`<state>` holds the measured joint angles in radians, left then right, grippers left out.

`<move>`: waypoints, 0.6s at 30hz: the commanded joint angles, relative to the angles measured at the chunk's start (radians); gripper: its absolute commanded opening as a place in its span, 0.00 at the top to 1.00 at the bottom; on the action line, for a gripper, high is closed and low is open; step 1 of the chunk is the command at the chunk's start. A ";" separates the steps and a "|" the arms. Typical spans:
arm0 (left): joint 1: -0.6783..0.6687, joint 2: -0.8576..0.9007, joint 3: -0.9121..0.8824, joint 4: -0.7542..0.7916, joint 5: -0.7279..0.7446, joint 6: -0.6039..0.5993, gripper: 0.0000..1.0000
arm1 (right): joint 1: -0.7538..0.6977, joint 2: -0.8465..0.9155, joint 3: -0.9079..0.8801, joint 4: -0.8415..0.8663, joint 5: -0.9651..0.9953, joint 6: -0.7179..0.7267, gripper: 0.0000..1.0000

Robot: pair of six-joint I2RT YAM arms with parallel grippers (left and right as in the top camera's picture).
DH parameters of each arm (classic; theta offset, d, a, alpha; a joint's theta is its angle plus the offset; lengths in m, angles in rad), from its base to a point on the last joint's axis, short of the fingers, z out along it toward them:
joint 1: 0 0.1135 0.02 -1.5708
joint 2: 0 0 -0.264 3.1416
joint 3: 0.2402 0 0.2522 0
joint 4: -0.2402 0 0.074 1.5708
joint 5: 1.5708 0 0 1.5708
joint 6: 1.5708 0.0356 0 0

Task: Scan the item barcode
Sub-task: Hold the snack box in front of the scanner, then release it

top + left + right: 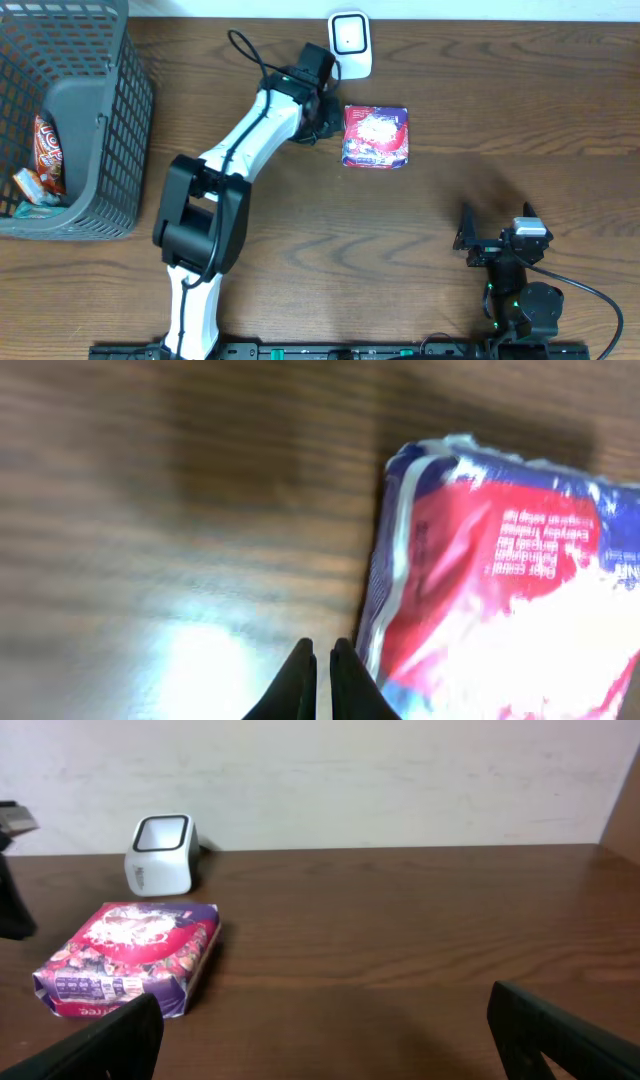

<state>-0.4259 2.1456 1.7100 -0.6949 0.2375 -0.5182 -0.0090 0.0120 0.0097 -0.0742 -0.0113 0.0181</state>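
The snack packet (pixel 376 136) lies flat on the counter (pixel 500 100), just right of the left pincer (pixel 322 656), which is closed on nothing. The scanner (pixel 351 42) stands near, beyond the tips. The right pincer (pixel 325 1005) is wide and well apart. Recommended: open, grip the packet's edge, and turn its barcode towards the scanner.

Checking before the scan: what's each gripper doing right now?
Left gripper: shut, empty, beside the purple-red packet.
Right gripper: open, empty.

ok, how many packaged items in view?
4: a purple-red pack near the scanner, an orange packet, a pale packet and a teal packet in the basket. More may be hidden there.
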 commanded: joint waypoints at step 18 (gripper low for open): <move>-0.103 0.070 -0.005 0.016 -0.032 -0.002 0.92 | 0.003 -0.006 -0.004 -0.001 0.002 0.014 0.01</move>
<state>-0.5217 2.2082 1.7096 -0.6903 0.2222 -0.5194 -0.0090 0.0120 0.0097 -0.0742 -0.0113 0.0185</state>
